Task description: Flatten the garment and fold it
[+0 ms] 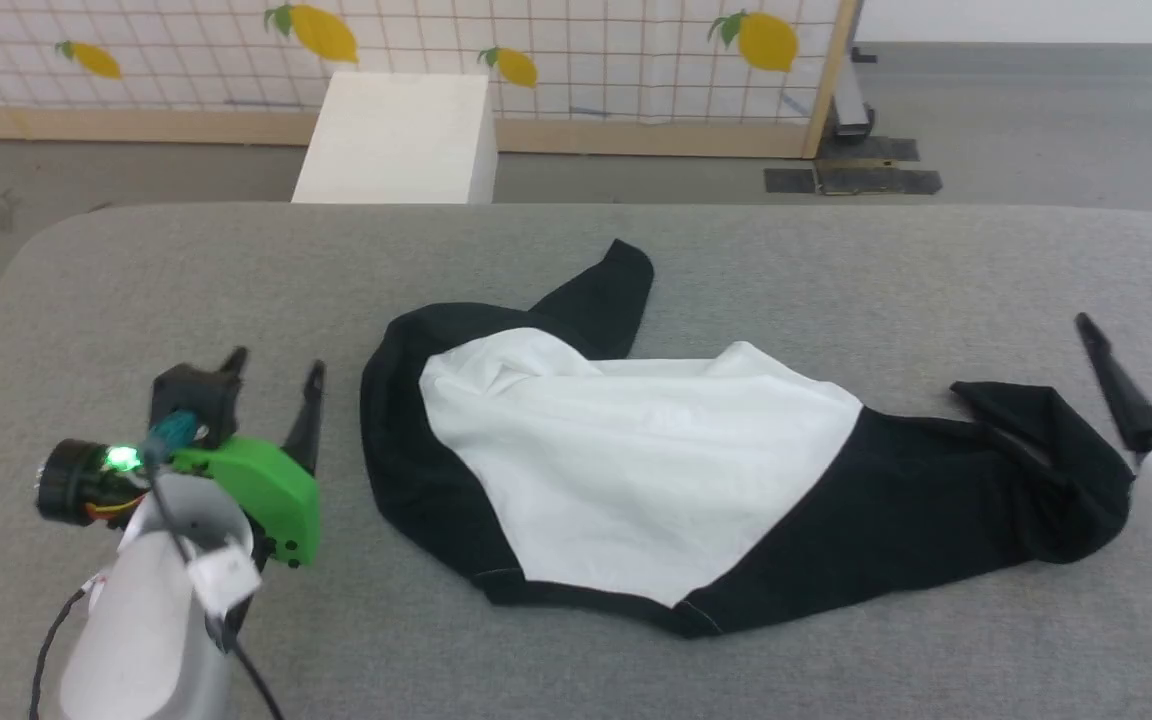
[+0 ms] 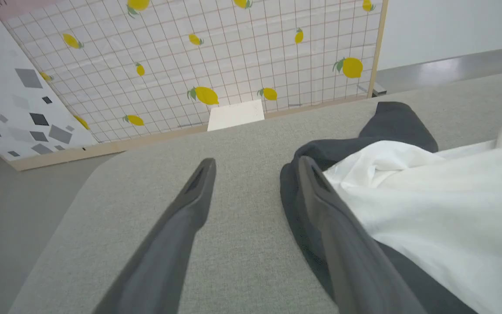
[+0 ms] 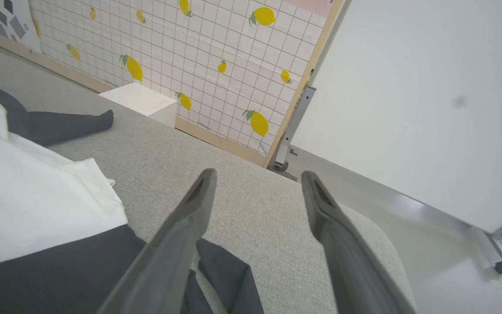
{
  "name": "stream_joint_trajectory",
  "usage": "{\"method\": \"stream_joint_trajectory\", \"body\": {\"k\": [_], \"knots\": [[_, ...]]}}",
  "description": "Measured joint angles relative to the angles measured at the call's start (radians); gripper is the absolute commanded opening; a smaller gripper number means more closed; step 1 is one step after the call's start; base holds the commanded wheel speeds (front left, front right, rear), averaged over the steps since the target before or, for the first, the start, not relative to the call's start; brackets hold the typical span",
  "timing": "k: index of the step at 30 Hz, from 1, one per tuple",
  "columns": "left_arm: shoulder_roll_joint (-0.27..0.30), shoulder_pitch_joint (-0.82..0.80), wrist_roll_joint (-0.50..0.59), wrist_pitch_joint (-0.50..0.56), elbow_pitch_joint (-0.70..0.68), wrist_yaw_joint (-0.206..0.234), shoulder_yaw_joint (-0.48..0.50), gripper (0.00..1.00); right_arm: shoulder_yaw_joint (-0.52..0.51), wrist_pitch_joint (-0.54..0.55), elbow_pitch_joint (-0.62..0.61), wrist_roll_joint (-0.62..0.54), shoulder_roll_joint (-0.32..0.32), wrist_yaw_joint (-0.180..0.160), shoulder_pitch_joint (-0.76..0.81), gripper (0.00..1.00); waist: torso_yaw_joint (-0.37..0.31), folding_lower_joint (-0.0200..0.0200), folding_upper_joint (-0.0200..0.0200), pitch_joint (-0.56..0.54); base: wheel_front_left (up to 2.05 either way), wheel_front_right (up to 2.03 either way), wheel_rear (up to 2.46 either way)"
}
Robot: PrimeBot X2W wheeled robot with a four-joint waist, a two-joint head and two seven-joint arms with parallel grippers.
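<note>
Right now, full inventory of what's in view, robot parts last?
soft long-sleeved shirt: 1, white body with black sleeves, lying crumpled mid-table
fabric-covered table: 1, grey, under the shirt
rectangular box: 1, white, on the grey floor beyond the table's far edge
lemon-print grid screen with wooden frame: 1, white with yellow lemons, behind the box
tape patches: several, black, on the floor by the screen's right post
left gripper: 1, dark fingers, open and empty, just left of the shirt
right gripper: 1, dark fingers, open and empty, by the shirt's black right end

bright, even light, faint shadows; wrist views bend at their edges
</note>
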Motion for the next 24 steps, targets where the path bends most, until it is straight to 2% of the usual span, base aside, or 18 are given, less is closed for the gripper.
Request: {"method": "stream_joint_trajectory", "body": {"k": [5, 10, 16, 20, 24], "knots": [[0.044, -0.043, -0.115, 0.198, 0.032, -0.010, -0.114, 1.00, -0.193, -0.005, -0.172, -0.159, 0.122, 0.000, 0.144, 1.00, -0.019, 0.0000, 0.0000, -0.002, 0.00, 0.00, 0.00], [0.132, -0.081, -0.299, 0.387, 0.034, -0.010, -0.291, 1.00, -0.317, -0.006, -0.357, -0.272, 0.252, 0.000, 0.277, 1.00, -0.033, 0.0000, 0.0000, 0.005, 0.00, 0.00, 0.00], [0.205, -0.131, -0.479, 0.554, 0.062, -0.012, -0.427, 1.00, -0.338, -0.006, -0.433, -0.314, 0.348, 0.000, 0.390, 1.00, -0.045, 0.0000, 0.0000, 0.014, 0.00, 0.00, 0.00], [0.207, -0.194, -0.552, 0.631, 0.121, -0.013, -0.488, 1.00, -0.333, -0.006, -0.430, -0.313, 0.373, 0.000, 0.403, 1.00, -0.050, 0.0000, 0.0000, 0.028, 0.00, 0.00, 0.00], [0.197, -0.254, -0.594, 0.656, 0.207, -0.013, -0.536, 1.00, -0.309, -0.006, -0.423, -0.311, 0.374, 0.000, 0.400, 1.00, -0.065, 0.0000, 0.0000, 0.047, 0.00, 0.00, 0.00]]}}
